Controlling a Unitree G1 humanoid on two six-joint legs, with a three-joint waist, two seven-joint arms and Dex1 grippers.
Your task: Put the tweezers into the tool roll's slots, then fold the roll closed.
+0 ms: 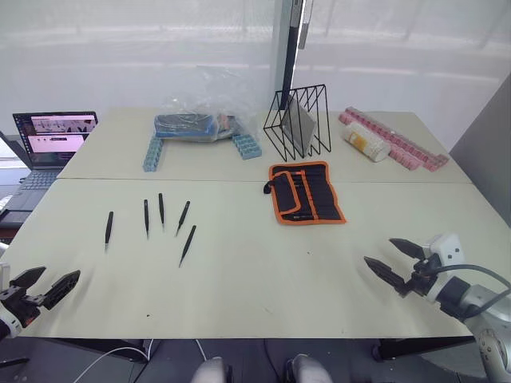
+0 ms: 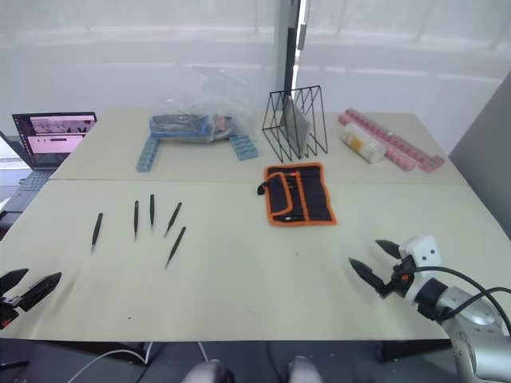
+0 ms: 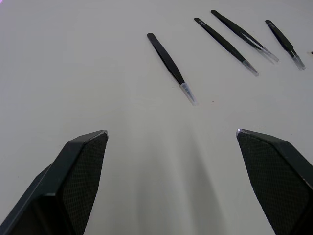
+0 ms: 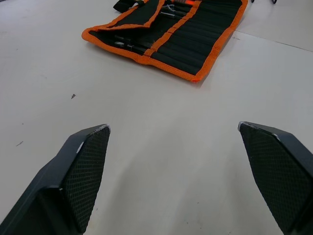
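Several slim black tweezers (image 1: 146,216) lie loose on the left half of the beige table, one of them (image 3: 168,58) nearest my left gripper. The tool roll (image 1: 306,192), black with orange trim, lies unrolled right of centre, its slots (image 4: 190,39) facing up with some tools in them. My left gripper (image 1: 56,279) hovers open at the table's near left edge, short of the tweezers and holding nothing. My right gripper (image 1: 382,251) is open near the front right, well short of the roll (image 4: 166,34), also with nothing in it.
At the back stand a black wire rack (image 1: 297,124), a clear plastic bag (image 1: 192,124) with dark contents, blue strip boxes (image 1: 152,152), pink strip boxes (image 1: 399,144) and a white bottle (image 1: 366,142). A laptop (image 1: 52,140) sits at the far left.
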